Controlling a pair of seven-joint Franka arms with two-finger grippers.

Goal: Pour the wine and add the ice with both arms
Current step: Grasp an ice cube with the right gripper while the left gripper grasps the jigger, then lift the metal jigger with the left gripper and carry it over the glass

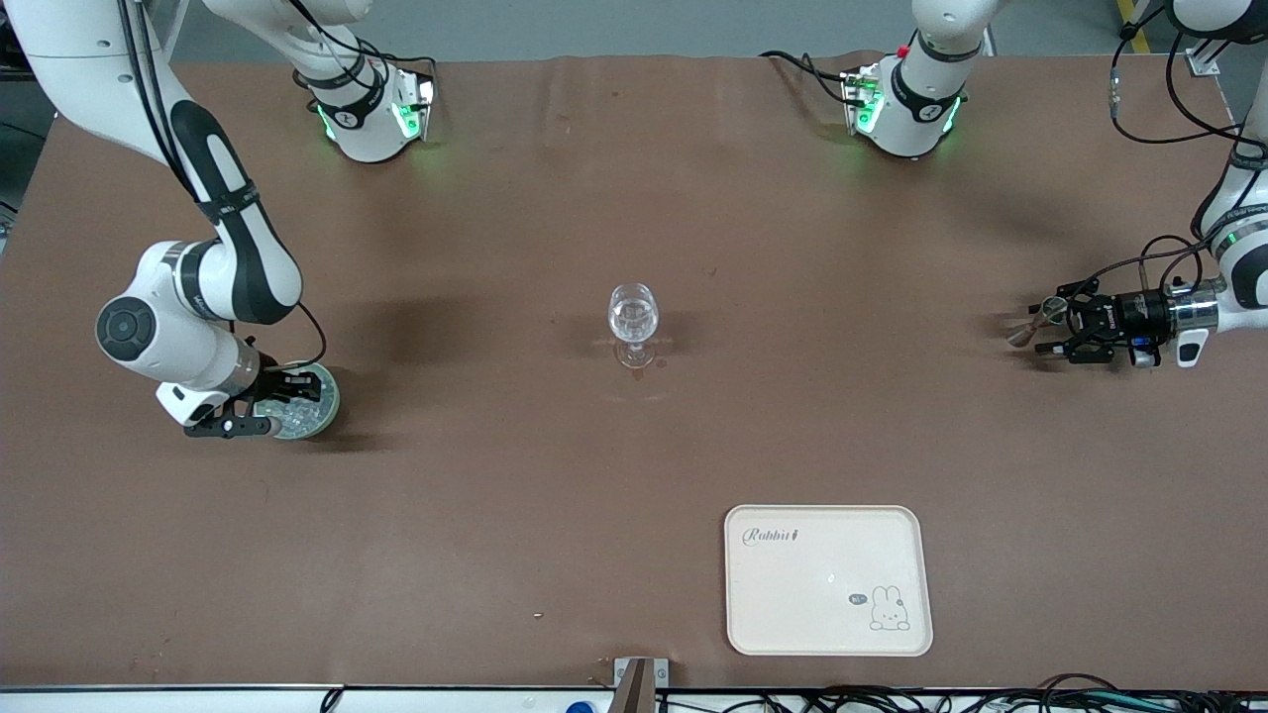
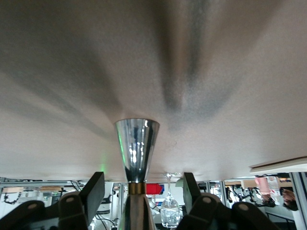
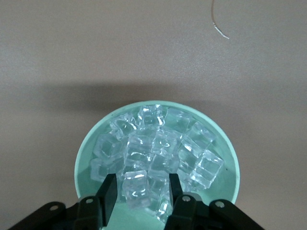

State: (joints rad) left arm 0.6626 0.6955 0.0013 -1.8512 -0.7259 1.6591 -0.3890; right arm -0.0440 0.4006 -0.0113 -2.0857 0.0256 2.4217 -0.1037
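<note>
My right gripper (image 1: pixel 282 404) (image 3: pixel 142 181) is down in a pale green round bowl (image 1: pixel 325 411) (image 3: pixel 84 153) heaped with ice (image 1: pixel 299 414) (image 3: pixel 158 143). It is open, its fingers on either side of one cube (image 3: pixel 139 188) with small gaps. At the left arm's end of the table my left gripper (image 1: pixel 1050 325) (image 2: pixel 142 179) lies level just above the table. It is open, and a shiny metal cone-shaped vessel (image 1: pixel 1030 323) (image 2: pixel 136 148) with a gold band stands between its fingers without touching them. A clear stemmed glass (image 1: pixel 633 315) (image 2: pixel 169 211) stands mid-table with something clear inside. No wine shows.
A cream tray (image 1: pixel 827 579) with a rabbit drawing lies nearer to the front camera than the glass, toward the left arm's end; its edge (image 2: pixel 283 165) shows in the left wrist view. Both arm bases (image 1: pixel 371 114) (image 1: pixel 906 104) stand along the table's back edge.
</note>
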